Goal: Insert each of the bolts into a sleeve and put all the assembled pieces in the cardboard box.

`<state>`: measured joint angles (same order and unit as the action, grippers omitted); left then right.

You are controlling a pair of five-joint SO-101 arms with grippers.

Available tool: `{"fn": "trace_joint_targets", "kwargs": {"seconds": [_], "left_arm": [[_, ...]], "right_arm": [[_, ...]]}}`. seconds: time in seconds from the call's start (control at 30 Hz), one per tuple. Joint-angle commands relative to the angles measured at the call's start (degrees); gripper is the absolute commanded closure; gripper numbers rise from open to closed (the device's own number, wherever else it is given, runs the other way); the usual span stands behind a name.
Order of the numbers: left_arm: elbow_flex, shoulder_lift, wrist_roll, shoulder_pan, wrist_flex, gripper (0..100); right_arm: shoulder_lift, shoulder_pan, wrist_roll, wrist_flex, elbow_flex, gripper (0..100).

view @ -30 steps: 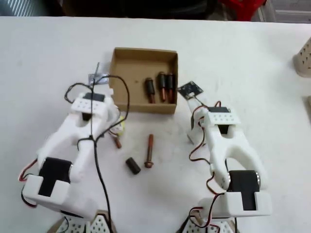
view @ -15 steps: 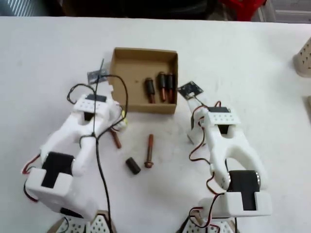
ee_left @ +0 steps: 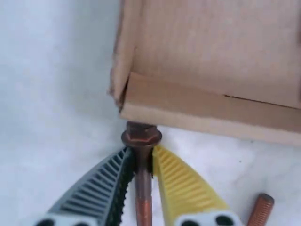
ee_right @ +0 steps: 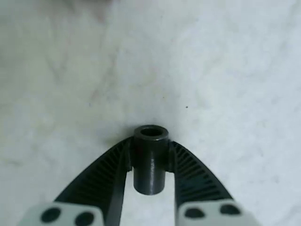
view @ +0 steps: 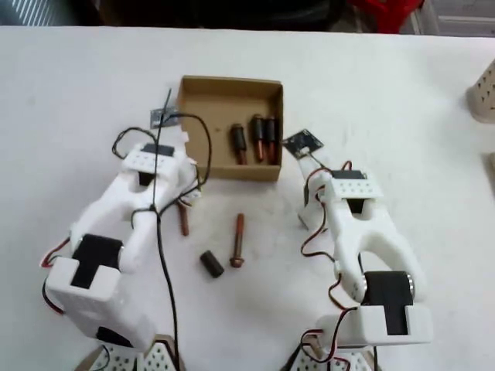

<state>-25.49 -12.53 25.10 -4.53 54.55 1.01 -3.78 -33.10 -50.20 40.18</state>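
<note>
1. Your left claw (ee_left: 141, 157) is clamped on a copper bolt (ee_left: 142, 188), head just beside the cardboard box (ee_left: 197, 108) corner; your right claw (ee_right: 150, 143) grips a black sleeve (ee_right: 150, 165), bore outward.
2. Clear the box wall first, then align the threaded end with the bore before pushing.
3. A spare bolt (view: 238, 239) and spare sleeve (view: 211, 263) lie on the worktop (view: 387, 93) between the arms.

**Box at upper centre, loose parts below**

On the table (view: 402, 93), the cardboard box (view: 232, 171) sits upper centre, with three assembled pieces (view: 258, 137) in its right half. Below it lies a loose bolt (view: 237, 239), with a loose sleeve (view: 211, 263) to its lower left. The left gripper (ee_left: 141, 153) grips a held bolt (ee_left: 141, 136) just before the box's corner. The right gripper (ee_right: 150, 146) grips a held sleeve (ee_right: 150, 165).
</note>
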Motion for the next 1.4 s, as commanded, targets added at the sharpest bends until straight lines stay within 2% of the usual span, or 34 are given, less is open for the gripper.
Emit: {"fn": "trace_joint_targets", "kwargs": {"seconds": [0.0, 0.23, 0.33, 0.4, 0.5, 0.77, 1.07, 1.37], "left_arm": [[1.1, 0.0, -1.6, 0.7, 0.4, 98], [-0.1, 4.6, -7.7, 2.3, 0.1, 98], [-3.5, 7.2, -9.8, 3.3, -4.0, 98], [-6.1, 8.8, -11.1, 3.4, -6.5, 98], [-8.0, 10.2, -11.4, 3.2, -8.3, 98], [-8.2, 10.4, -11.4, 3.7, -8.4, 98], [-8.1, 10.3, -11.4, 6.5, -8.4, 98], [-8.0, 10.2, -11.4, 6.6, -8.4, 98]], "right_arm": [[0.5, 0.5, -0.6, 0.2, -0.3, 98.1], [0.5, 0.8, -0.1, 0.2, -0.3, 98.1], [0.5, 0.5, 0.0, 0.1, -0.3, 98.1], [0.5, -0.1, 2.7, -0.8, -0.4, 98.1], [0.6, -2.2, 8.2, -1.5, -0.5, 98.1], [9.0, -6.7, 14.2, -1.0, 4.3, 98.1], [21.3, -12.2, 25.6, 8.6, 12.9, 98.1], [25.5, -17.5, 27.9, 10.2, 13.2, 98.1]]}}
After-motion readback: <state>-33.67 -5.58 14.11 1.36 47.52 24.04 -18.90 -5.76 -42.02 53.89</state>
